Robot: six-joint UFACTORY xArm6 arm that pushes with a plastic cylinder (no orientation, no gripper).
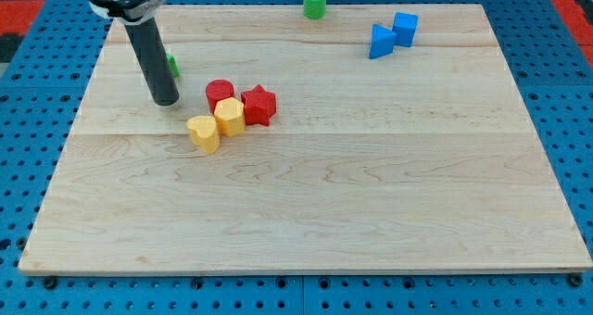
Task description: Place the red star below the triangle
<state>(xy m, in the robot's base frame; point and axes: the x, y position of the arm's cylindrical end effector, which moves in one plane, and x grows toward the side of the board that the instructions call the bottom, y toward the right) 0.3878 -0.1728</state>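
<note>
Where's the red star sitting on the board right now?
The red star is left of the board's centre, touching the yellow block on its left, with the red cylinder just beyond. My tip stands farther to the view's left.

8 small coloured blocks are counted on 1 pale wooden desk (371,213). 2 red blocks are seen: 1 red star-shaped block (259,105) and 1 red round cylinder block (219,93). 2 yellow blocks are found: 1 yellow heart-shaped block (203,132) and 1 yellow block of roughly hexagonal shape (230,117). 2 blue blocks are counted: 1 blue triangular block (380,42) and 1 blue cube block (405,27). 1 green cylinder block (315,2) is fully shown, and 1 further green piece (172,66) is glimpsed behind 1 dark rod, its shape not made out.
</note>
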